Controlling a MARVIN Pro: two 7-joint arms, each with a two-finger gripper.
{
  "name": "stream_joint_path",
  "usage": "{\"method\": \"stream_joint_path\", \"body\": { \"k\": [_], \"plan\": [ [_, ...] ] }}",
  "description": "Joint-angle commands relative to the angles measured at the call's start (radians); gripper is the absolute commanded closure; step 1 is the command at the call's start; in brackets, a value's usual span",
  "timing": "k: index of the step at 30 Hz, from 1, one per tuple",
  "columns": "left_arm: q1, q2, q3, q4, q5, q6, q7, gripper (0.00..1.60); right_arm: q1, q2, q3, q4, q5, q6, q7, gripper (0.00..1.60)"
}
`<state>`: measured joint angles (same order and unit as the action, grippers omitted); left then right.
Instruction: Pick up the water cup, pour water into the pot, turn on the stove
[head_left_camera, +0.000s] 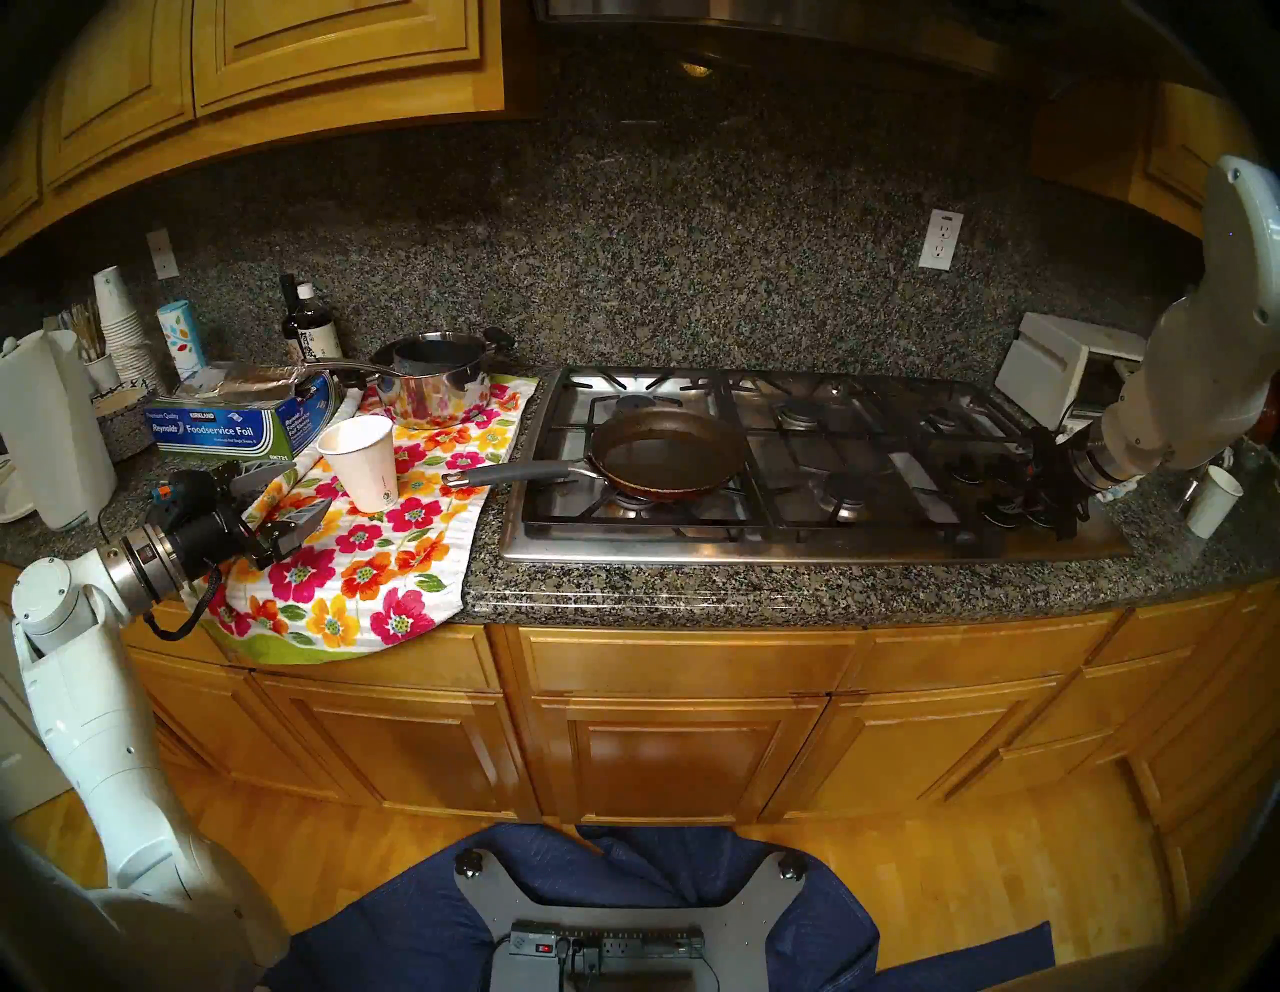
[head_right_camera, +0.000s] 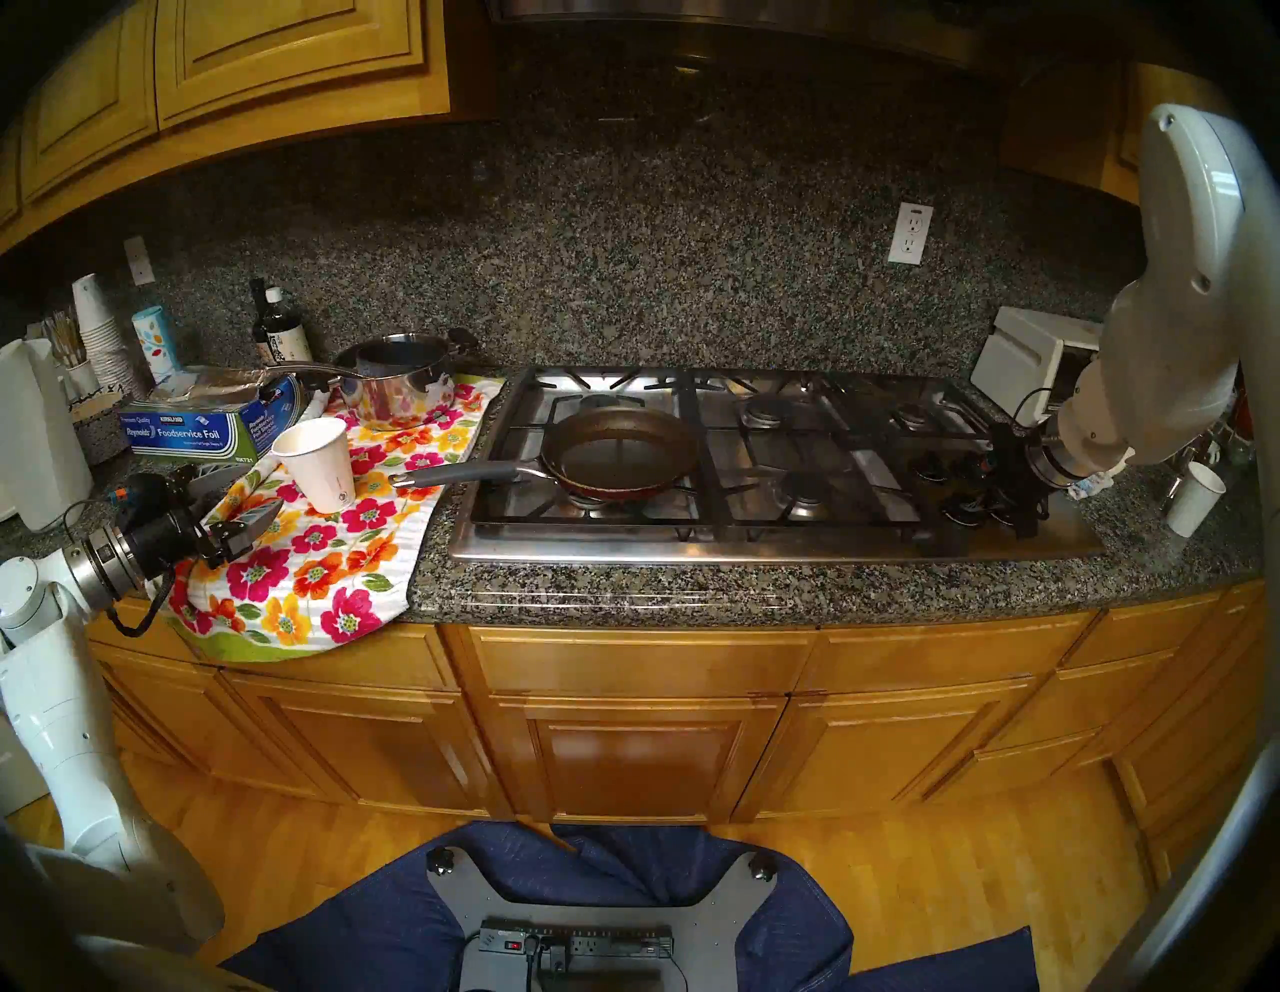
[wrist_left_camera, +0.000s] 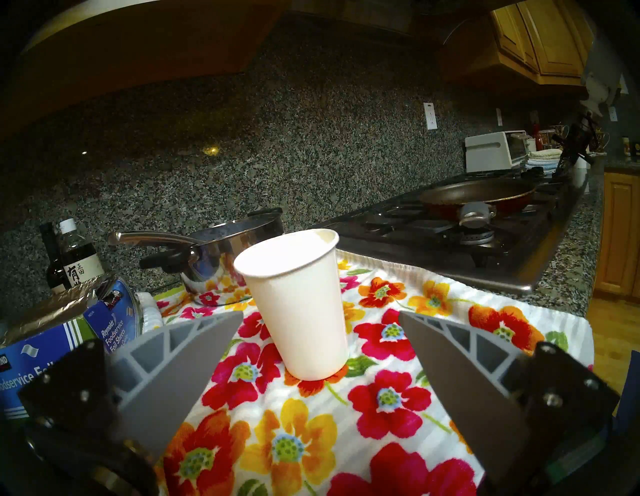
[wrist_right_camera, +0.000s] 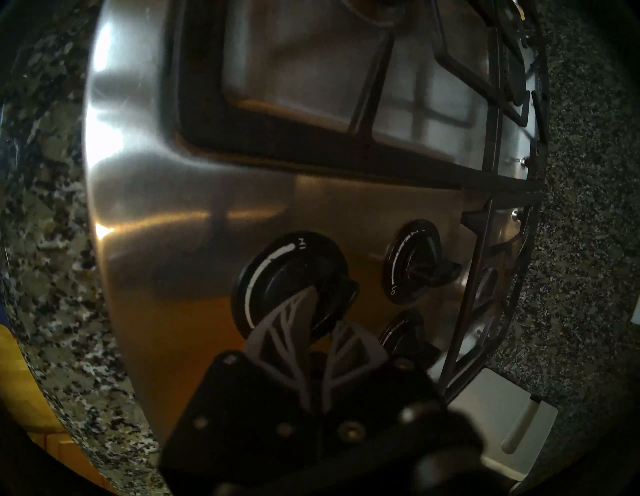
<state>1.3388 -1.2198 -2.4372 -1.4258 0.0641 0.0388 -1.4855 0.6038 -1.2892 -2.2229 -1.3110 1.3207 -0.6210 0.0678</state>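
The white paper water cup (head_left_camera: 363, 461) (head_right_camera: 318, 464) (wrist_left_camera: 298, 311) stands upright on a floral towel. My left gripper (head_left_camera: 298, 495) (head_right_camera: 239, 512) (wrist_left_camera: 320, 315) is open just left of the cup, with its fingertips just short of it and not touching it. The pot, a red frying pan (head_left_camera: 668, 450) (head_right_camera: 616, 454) (wrist_left_camera: 478, 194), sits on the front left burner of the stove (head_left_camera: 762, 551) (wrist_right_camera: 173, 207), with its dark inside glossy. My right gripper (head_left_camera: 1049, 485) (head_right_camera: 1004, 478) (wrist_right_camera: 325, 306) is closed around the bar of a black knob (wrist_right_camera: 277, 273).
A steel saucepan (head_left_camera: 436, 388) stands behind the cup, and a foil box (head_left_camera: 221, 426) lies to its left. Stacked cups (head_left_camera: 121, 325), a leaf-patterned cup (head_left_camera: 181, 339) and a white plastic jug (head_left_camera: 48, 429) are at far left. Another white cup (head_left_camera: 1212, 502) and a toaster oven (head_left_camera: 1046, 367) are at right.
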Motion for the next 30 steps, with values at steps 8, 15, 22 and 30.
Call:
{"method": "stream_joint_path", "body": {
  "k": [8,15,22,30],
  "plan": [
    [-0.019,0.013,-0.002,-0.019,-0.022,-0.002,0.002,0.0,0.004,-0.042,-0.03,-0.014,-0.092,0.004,-0.119,1.6],
    [-0.019,0.012,-0.002,-0.02,-0.021,-0.002,0.002,0.0,-0.004,-0.058,-0.05,-0.015,-0.162,0.019,-0.2,1.6],
    [-0.019,0.012,-0.002,-0.02,-0.021,-0.002,0.002,0.0,-0.008,-0.064,-0.066,-0.016,-0.22,0.034,-0.265,1.6],
    [-0.019,0.012,-0.002,-0.02,-0.02,-0.002,0.002,0.0,-0.016,-0.065,-0.082,-0.014,-0.278,0.05,-0.332,1.6]
  ]
}}
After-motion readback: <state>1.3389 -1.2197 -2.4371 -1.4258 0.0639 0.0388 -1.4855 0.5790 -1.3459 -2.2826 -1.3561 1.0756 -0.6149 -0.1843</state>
